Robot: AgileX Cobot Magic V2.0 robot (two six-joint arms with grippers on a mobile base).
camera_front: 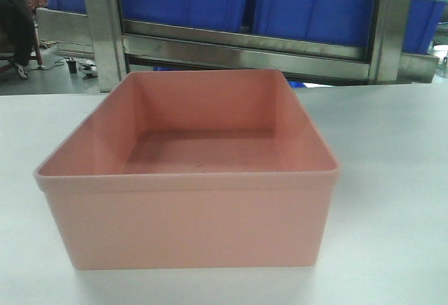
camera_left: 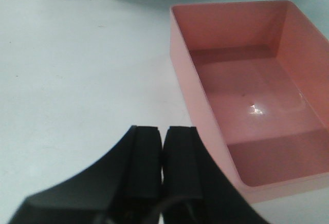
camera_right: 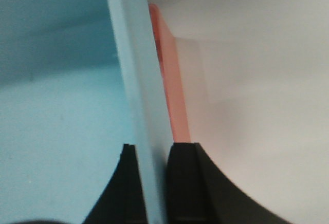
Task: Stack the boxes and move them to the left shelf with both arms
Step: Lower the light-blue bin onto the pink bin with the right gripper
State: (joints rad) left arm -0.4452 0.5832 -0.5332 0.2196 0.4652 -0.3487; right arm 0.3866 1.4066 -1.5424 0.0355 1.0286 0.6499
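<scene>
Pink bin (camera_front: 189, 207) sits on the surface (camera_front: 392, 179); blue bin (camera_right: 56, 106) hangs above it, its wall pinched by the right end effector (camera_right: 152, 151). Left end effector (camera_left: 163, 137) is clenched, empty. Both bins look light, stiff and slippery, so the thin wall suits gripping.

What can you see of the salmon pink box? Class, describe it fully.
The pink box is a rectangular, open-top bin of smooth, slightly glossy plastic with a rounded rim. It is empty and stands upright on the white table, which alone touches it. The shut left gripper hangs beside it, apart. From the right wrist, only a strip shows past the turquoise box.
</scene>
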